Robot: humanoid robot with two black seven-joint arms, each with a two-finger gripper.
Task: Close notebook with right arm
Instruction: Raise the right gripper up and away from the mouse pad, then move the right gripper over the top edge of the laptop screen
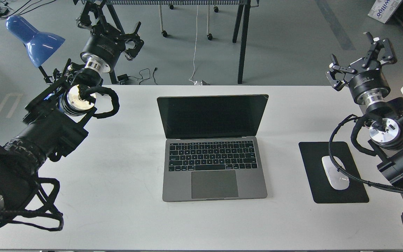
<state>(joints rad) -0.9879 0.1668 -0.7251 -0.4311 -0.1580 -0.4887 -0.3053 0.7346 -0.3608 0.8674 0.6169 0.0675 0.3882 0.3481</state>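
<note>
Notebook (212, 147) open on table (117, 210), right tool (360, 57) spread, well apart.

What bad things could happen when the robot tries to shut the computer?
1. The right gripper is far from the open notebook, so it might push the screen off-centre and slide the notebook across the table.
2. The right arm's cable hangs over the white mouse and may drag it off the mouse pad.
</note>
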